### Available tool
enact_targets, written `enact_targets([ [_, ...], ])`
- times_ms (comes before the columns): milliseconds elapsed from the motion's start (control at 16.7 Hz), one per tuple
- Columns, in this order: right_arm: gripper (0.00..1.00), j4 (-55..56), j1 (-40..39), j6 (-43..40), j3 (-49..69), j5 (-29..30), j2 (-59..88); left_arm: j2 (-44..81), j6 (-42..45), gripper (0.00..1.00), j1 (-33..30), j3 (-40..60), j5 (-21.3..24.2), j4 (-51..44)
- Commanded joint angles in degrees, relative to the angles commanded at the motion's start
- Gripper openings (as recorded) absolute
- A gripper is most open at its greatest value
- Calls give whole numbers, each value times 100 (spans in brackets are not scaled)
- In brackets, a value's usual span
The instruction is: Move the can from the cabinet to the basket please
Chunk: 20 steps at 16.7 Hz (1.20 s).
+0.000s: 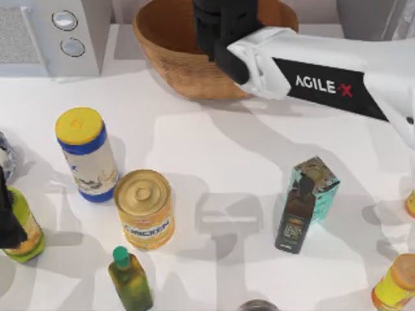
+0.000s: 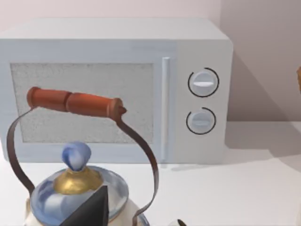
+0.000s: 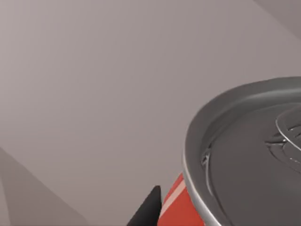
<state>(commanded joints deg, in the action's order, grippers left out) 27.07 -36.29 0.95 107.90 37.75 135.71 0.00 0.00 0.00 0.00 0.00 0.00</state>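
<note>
The can [image 3: 244,169] sits close against my right wrist camera, showing a grey metal lid and a red side with a white stripe. One black fingertip [image 3: 148,211] lies against its red side. In the top view my right gripper [image 1: 219,31] hangs over the brown wooden basket [image 1: 170,59] at the back of the table and covers the can. The gripper is shut on the can. A grey cabinet [image 1: 366,16] stands at the back right corner. My left gripper [image 1: 6,223] is parked at the table's left edge, open.
A white microwave [image 1: 45,32] stands at the back left, with a kettle [image 2: 80,188] before it. On the table are a blue-white canister [image 1: 87,155], a yellow chicken tin [image 1: 144,208], a green bottle [image 1: 130,280], a dark bottle [image 1: 297,217] against a teal box [image 1: 321,184], and yellow bottles [image 1: 395,282] at the right.
</note>
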Motion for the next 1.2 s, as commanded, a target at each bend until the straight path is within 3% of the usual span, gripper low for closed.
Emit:
enact_targets([
  [60, 0, 0, 0, 0, 0, 0, 0, 0, 0, 100, 0, 0, 0, 0],
  [840, 98, 0, 0, 0, 0, 0, 0, 0, 0, 100, 0, 0, 0, 0],
  [1200, 100, 0, 0, 0, 0, 0, 0, 0, 0, 100, 0, 0, 0, 0],
])
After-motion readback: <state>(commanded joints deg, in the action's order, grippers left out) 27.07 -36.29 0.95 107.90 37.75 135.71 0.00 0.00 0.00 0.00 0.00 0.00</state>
